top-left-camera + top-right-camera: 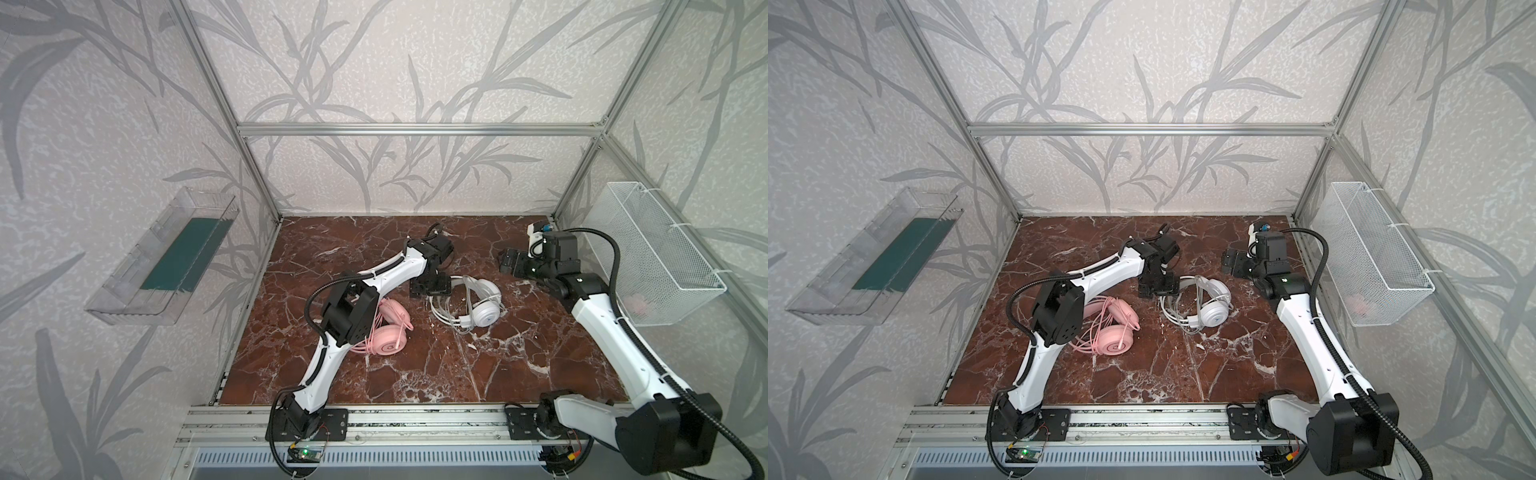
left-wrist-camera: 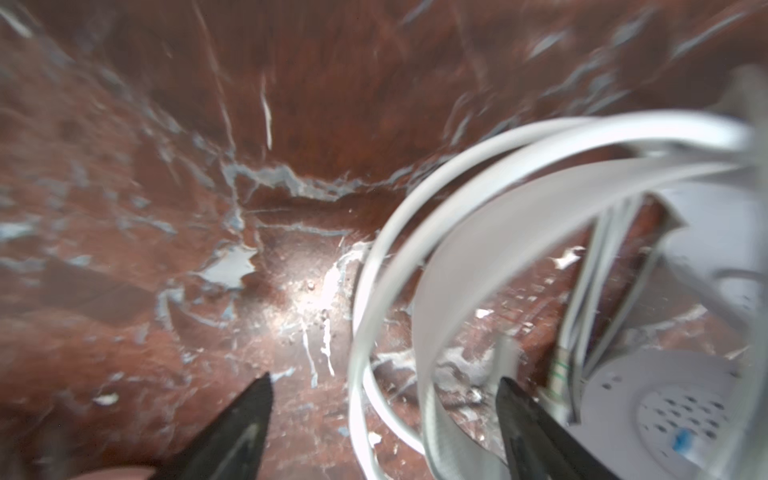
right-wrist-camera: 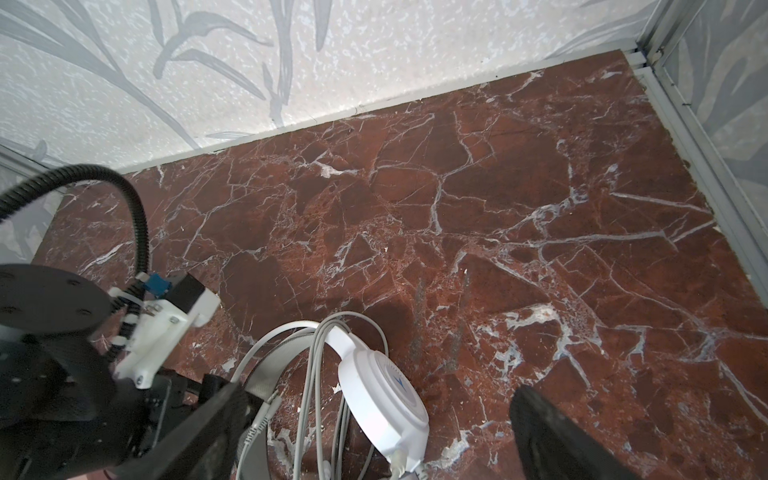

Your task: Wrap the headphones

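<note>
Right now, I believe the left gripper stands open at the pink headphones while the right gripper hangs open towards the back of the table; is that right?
Not quite: the left gripper stands open at the white headphones, not the pink headphones, as the left wrist view shows. The right gripper does hang open towards the back of the table.

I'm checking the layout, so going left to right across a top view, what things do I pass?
Clear plastic wall tray with a green base → all-pink over-ear headphones → white over-ear headphones → white wire mesh basket.
</note>
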`<action>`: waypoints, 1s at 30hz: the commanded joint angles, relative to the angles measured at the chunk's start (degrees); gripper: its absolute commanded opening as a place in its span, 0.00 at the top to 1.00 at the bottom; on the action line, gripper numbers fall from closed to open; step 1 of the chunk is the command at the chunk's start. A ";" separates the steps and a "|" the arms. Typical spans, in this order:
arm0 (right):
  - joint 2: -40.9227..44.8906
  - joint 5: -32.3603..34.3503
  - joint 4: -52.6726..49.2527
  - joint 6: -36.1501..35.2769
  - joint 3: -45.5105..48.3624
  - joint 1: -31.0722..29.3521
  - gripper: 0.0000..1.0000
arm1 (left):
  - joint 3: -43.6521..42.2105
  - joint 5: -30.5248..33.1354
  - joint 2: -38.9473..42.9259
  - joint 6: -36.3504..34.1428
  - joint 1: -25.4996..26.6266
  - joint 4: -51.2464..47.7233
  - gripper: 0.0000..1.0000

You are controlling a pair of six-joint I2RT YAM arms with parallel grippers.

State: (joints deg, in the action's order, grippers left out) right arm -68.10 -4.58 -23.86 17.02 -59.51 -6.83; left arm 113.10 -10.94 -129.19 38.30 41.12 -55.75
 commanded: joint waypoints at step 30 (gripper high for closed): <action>-5.16 -0.34 4.02 -3.82 -0.15 0.19 0.01 | -55.57 19.03 50.61 4.12 -32.41 -2.74 0.94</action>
State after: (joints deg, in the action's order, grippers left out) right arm -72.58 -5.78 -20.14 13.45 -58.98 -6.83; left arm 61.14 8.91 -78.85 40.27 8.99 -60.07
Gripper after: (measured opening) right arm 0.990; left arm 0.102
